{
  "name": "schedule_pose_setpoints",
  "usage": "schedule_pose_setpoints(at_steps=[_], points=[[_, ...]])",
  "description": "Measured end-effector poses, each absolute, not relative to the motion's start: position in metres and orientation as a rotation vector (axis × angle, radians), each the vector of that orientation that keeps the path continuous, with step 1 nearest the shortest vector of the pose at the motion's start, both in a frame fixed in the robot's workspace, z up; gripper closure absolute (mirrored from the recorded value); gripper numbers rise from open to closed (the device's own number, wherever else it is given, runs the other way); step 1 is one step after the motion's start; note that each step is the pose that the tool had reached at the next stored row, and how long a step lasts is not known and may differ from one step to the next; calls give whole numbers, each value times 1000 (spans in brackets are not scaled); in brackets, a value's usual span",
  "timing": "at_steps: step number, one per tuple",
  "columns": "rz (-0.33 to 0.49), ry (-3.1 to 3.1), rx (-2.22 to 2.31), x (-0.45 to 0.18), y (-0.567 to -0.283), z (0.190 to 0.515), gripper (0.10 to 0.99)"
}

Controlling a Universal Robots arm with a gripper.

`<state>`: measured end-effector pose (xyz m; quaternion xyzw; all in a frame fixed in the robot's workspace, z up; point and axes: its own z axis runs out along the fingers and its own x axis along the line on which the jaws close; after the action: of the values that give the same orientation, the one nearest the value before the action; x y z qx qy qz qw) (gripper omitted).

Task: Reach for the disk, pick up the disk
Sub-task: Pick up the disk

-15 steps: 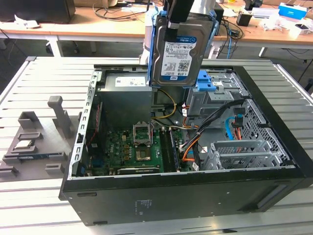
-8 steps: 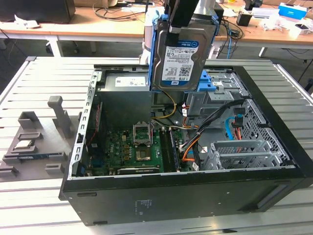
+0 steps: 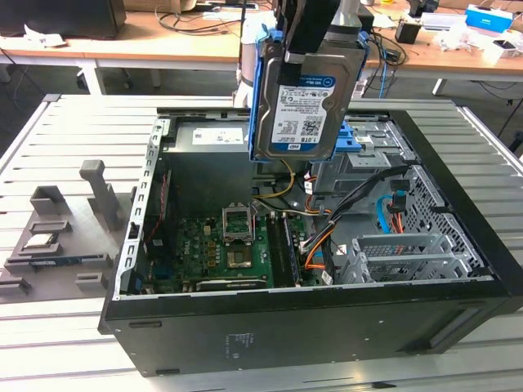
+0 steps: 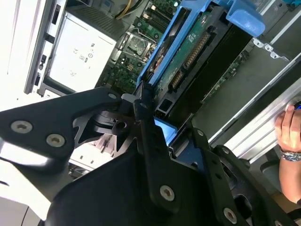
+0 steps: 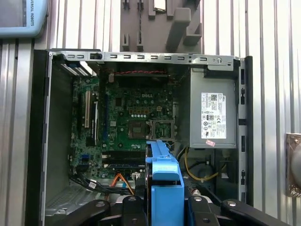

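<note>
The disk (image 3: pixel 298 106), a silver hard drive with a white-and-blue label in a blue carrier frame, hangs upright in the air above the open computer case (image 3: pixel 458 204). My gripper (image 3: pixel 315 45) is shut on its upper end, black fingers clamping the blue frame from both sides. In the second wrist view the disk (image 4: pixel 197 52) runs away from my gripper (image 4: pixel 157 127), connector edge showing. In the first wrist view the blue frame (image 5: pixel 162 181) stands edge-on between the fingers of my gripper (image 5: pixel 162 209), over the motherboard (image 5: pixel 134 117).
A drive cage with blue latches (image 3: pixel 368 143) and loose cables (image 3: pixel 319 237) sit inside the case. A power supply (image 5: pixel 214 113) fills one corner. A grey slotted stand (image 3: pixel 61 233) lies at the exterior view's left. A person's hand (image 4: pixel 288 134) rests near the case edge.
</note>
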<state>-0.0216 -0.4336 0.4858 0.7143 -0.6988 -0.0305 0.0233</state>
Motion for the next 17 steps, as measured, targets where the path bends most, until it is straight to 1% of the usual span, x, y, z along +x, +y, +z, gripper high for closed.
schedule_pose_setpoints(at_steps=[17], points=[[-94, -2163, 2211, -22, -461, 484, 722]])
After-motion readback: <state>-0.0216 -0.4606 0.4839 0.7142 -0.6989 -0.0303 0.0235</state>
